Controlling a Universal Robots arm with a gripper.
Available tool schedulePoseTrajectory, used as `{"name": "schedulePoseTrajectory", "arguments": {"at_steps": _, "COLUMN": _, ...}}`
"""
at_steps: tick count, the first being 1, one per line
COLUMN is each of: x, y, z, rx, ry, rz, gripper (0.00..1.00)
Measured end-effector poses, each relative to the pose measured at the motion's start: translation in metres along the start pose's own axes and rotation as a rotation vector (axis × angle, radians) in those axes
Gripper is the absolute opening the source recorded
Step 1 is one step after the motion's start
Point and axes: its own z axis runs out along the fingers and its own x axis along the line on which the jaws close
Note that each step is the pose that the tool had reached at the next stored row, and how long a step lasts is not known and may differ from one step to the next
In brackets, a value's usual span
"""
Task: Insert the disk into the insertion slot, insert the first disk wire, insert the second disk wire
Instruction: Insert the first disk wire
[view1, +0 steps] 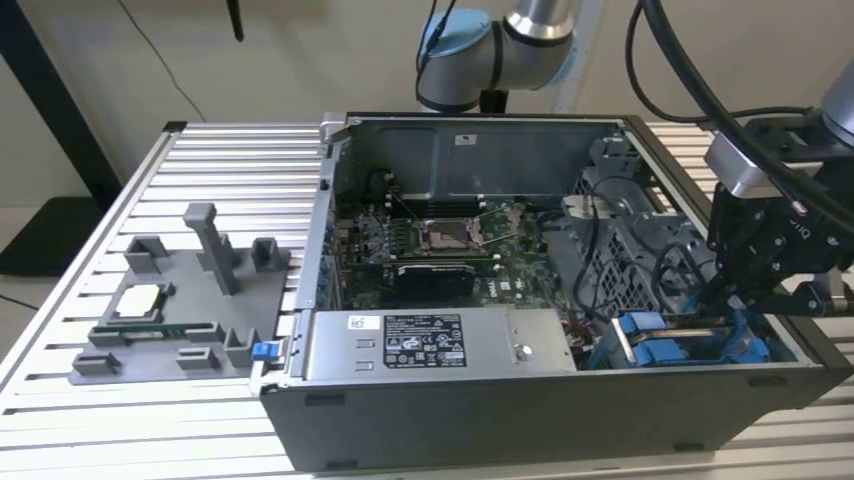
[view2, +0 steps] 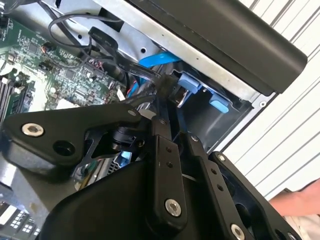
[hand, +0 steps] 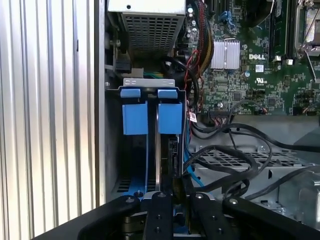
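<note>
Matt black gripper, smooth blue plastic tabs on grey metal insertion slot, ribbed bare-metal table, matt grey plastic tray

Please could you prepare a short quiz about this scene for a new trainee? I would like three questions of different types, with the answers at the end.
1. True or false: the grey plastic fixture tray with upright posts stands on the slatted metal table, outside the open dark-grey computer case.
2. The black end effector is nearest to: A) the fixture tray; B) the grey metal drive cage; C) the green motherboard.
3. Fill in: the plastic tabs on the drive cage are ____.
Key: 1 true; 2 B; 3 blue.
</note>
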Motion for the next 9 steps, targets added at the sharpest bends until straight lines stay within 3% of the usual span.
{"name": "schedulePoseTrajectory", "arguments": {"at_steps": 9, "x": -0.0006, "y": 0.0, "z": 0.0013, "rx": 0.0048, "ry": -0.0001, "rz": -0.004, "gripper": 0.0}}
